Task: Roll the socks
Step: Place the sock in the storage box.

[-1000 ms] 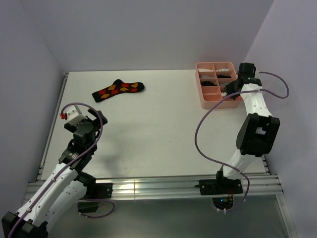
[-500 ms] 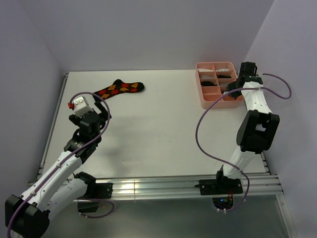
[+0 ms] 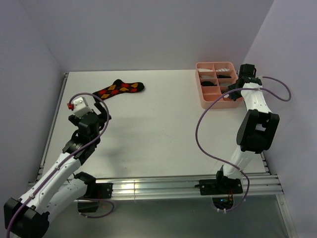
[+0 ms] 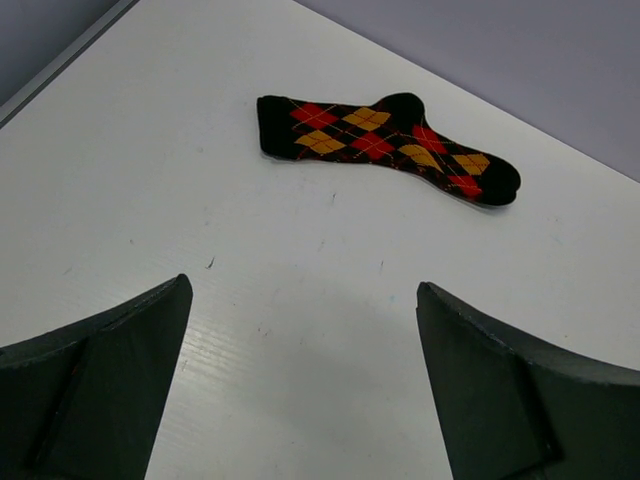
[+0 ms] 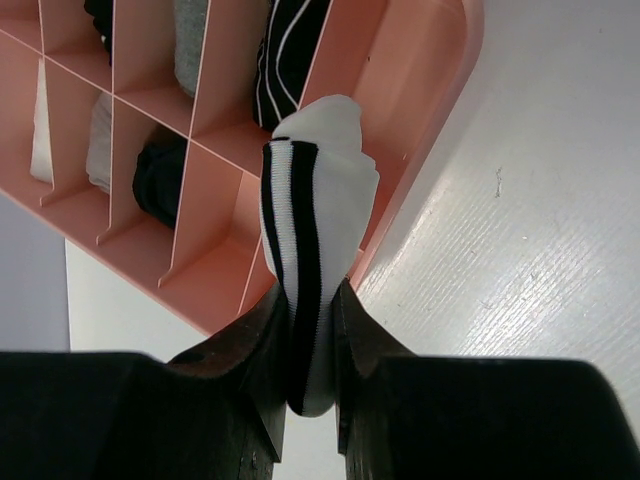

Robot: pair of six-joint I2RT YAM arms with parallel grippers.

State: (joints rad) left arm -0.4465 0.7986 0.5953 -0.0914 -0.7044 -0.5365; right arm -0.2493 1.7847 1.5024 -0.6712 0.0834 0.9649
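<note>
Right gripper [image 5: 305, 335] clenches a white sock with black stripes [image 5: 312, 190] directly ahead, over the outer wall of the pink tray [image 5: 425, 100], with bare table [image 5: 540, 230] beside it. Left gripper [image 4: 302, 300] hangs with jaws spread wide. The argyle sock [image 4: 385, 135] lies flat well ahead across open tabletop, short of the far edge.

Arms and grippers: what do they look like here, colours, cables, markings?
Left arm and right arm: white shells, black joints, a purple cable looping along each. A white block with a red tab sits on the left wrist. Fingers are matte black wedges.
</note>
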